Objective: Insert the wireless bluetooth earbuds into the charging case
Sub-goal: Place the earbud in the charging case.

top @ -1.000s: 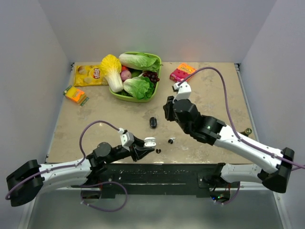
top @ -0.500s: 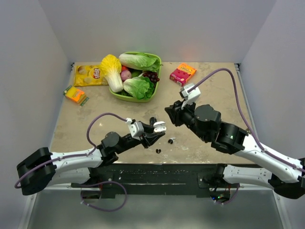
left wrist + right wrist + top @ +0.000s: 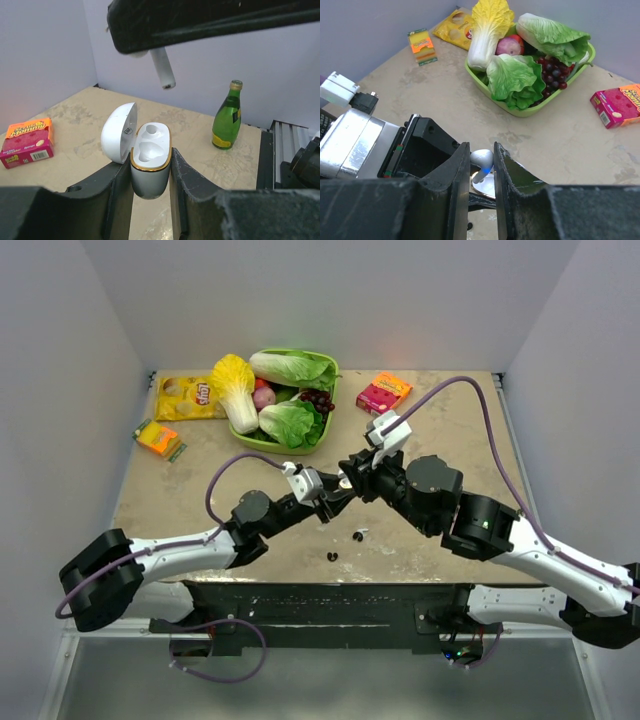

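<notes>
**A:** What lies on the left of the table [image 3: 170, 502]?

**B:** A yellow chip bag [image 3: 186, 397] and an orange-and-green packet [image 3: 158, 438] sit at the far left. Next to them is a green bowl [image 3: 526, 113] holding lettuce [image 3: 512, 80] and dark grapes [image 3: 551, 81].

**A:** And the left gripper [image 3: 331, 498]?

**B:** It reaches toward the middle of the table. Its fingers are clamped on the charging case [image 3: 149, 176], one on each side of the white body, and they hold it clear of the table. The lid [image 3: 119, 132] is swung open to one side, and the white hollows inside face up.

**A:** The right gripper [image 3: 350, 480]?

**B:** It is just beside the left one, with its jaws narrow, pinching a white earbud [image 3: 481, 159]. The earbud's stem points down over the open case, close to it but not touching.

**A:** Anything on the table near them?

**B:** Two tiny black buds [image 3: 358, 535] lie toward the front edge, a little apart from each other. Farther right there is a pink box [image 3: 383, 392], and a green bottle [image 3: 227, 117] stands upright near the right edge.
</notes>
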You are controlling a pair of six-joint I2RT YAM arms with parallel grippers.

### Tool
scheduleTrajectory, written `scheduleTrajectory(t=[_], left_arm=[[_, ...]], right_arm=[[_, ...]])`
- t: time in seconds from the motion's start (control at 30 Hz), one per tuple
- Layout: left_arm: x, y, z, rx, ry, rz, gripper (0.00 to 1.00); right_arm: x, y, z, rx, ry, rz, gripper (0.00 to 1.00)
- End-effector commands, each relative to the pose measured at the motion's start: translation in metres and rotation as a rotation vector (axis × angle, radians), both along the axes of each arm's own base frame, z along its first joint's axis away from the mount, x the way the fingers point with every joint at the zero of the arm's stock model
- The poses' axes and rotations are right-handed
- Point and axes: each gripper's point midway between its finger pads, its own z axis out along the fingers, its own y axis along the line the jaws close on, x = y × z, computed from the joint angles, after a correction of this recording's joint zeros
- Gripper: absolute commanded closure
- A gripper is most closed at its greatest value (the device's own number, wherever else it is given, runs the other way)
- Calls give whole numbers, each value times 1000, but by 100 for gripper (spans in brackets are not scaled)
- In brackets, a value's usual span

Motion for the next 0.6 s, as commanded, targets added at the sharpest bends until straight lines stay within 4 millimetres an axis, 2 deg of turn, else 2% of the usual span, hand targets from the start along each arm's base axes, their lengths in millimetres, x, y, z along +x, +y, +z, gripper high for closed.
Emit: scheduleTrajectory(t=[0.0,0.13,0.57], left_arm=[[3,-5,49,-88,-113,-21,100],[5,-8,57,-83,-131,-29,100],[4,-14,59,-67,-135,-59,100]], right_arm=[[6,-11,32,58,-99,-51,100],[11,-13,31,31,-123,-77,100],[8,-11,20,-31,-140,-49,100]])
